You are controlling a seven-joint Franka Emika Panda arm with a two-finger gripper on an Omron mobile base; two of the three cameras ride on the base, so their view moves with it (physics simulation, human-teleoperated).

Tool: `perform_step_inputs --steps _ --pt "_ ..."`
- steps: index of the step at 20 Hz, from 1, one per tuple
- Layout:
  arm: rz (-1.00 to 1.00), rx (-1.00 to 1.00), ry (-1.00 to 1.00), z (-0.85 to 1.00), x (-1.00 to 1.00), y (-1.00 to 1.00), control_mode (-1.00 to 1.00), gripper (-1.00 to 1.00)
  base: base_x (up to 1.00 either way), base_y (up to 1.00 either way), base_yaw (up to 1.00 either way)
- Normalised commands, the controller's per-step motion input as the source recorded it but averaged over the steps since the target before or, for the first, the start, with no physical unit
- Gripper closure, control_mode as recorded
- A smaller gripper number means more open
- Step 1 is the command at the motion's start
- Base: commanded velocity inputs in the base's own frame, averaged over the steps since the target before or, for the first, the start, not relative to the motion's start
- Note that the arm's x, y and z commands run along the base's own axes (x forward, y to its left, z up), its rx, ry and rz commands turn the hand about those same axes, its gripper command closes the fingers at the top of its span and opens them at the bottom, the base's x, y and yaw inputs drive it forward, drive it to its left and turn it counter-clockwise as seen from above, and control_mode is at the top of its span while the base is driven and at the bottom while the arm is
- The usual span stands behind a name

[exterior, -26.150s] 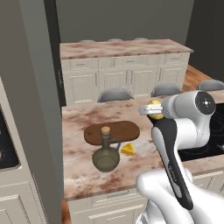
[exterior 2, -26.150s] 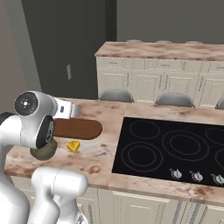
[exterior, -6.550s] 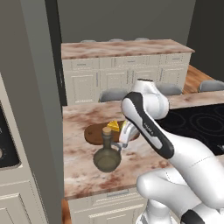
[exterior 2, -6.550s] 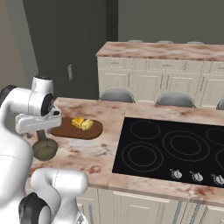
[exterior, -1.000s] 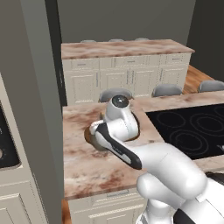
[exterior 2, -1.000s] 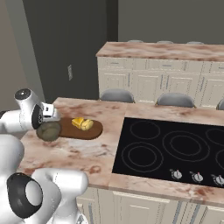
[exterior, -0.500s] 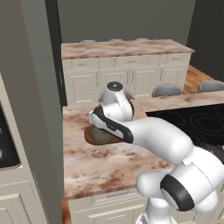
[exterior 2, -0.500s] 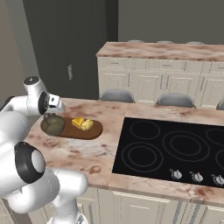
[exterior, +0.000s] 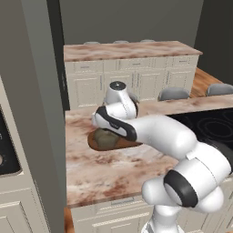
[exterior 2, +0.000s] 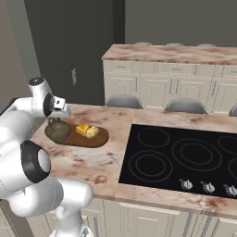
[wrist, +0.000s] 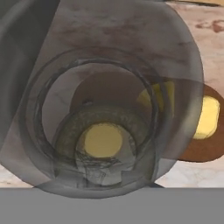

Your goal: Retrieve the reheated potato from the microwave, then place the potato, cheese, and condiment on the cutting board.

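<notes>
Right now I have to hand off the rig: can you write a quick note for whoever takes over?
Gripper: shut on the condiment, holding it by the neck at the left end of the cutting board.
Potato and cheese: already on the board, side by side.
Done: potato retrieved, potato and cheese placed.
Left: check that the bottle sits on the board (looks so, not certain), then release and lift clear.

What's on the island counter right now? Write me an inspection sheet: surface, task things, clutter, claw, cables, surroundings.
Surface: marble counter.
Task things: cutting board carries the cheese and potato side by side; the condiment bottle stands at the board's end.
Clutter: nothing seen.
Claw: shut on the condiment's neck, right above it.
Cables: nothing seen.
Surroundings: black cooktop beside the board, stools behind, cream cabinets beyond.
</notes>
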Motion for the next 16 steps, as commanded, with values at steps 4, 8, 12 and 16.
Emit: perform_step_inputs --steps 4,8,12,16 --pt "0.00 0.00 0.00 0.00 0.26 -0.11 -1.00 1.00 0.00 0.00 0.00" --pt "-0.01 0.00 0.04 -0.01 0.25 -0.02 -1.00 1.00 0.00 0.00 0.00" --pt "0.00 0.00 0.03 -0.04 0.26 0.00 -1.00 1.00 0.00 0.00 0.00" --pt "0.00 0.00 0.02 -0.11 0.26 0.01 -1.00 1.00 0.00 0.00 0.00"
